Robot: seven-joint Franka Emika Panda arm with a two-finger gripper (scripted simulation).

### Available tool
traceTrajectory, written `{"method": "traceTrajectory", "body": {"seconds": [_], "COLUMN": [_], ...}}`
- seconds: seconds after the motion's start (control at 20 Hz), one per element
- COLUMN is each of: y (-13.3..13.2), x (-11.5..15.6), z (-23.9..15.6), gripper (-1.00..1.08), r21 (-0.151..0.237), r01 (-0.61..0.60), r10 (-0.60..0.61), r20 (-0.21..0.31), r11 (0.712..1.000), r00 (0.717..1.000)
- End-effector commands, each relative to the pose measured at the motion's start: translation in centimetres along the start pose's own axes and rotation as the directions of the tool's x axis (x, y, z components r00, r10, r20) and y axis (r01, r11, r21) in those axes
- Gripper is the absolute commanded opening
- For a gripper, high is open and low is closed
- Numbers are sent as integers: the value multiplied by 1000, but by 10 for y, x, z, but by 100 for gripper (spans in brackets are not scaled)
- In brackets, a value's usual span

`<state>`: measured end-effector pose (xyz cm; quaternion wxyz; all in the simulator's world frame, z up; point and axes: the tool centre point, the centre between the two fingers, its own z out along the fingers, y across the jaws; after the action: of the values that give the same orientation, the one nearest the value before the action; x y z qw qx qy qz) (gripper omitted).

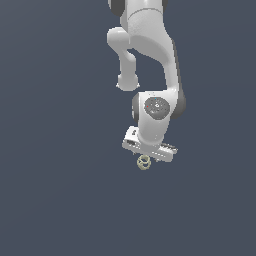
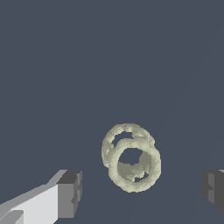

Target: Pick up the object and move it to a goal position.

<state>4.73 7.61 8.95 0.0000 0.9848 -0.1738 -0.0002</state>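
The white arm was seen reaching down from the far side of the scene, with the gripper held low over the plain dark grey surface. In the wrist view the two dark fingertips were spread wide apart and nothing was held; the object, a pale yellowish-beige knobbly ring, was seen between them, touching neither. In the exterior view the object was shown just below the gripper, apparently resting on the surface, though contact could not be confirmed.
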Motion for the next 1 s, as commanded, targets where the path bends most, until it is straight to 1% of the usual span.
{"method": "traceTrajectory", "body": {"seconds": [0.0,0.25,0.65,0.9,0.95], "y": [0,0,0,0,0], "x": [0,0,-1,0,0], "z": [0,9,47,51,51], "gripper": [100,100,100,100,-100], "r21": [0,0,0,0,0], "r01": [0,-1,-4,-4,-4], "r10": [0,1,4,4,4], "r20": [0,0,0,0,0], "r11": [1000,1000,1000,1000,1000], "r00": [1000,1000,1000,1000,1000]}}
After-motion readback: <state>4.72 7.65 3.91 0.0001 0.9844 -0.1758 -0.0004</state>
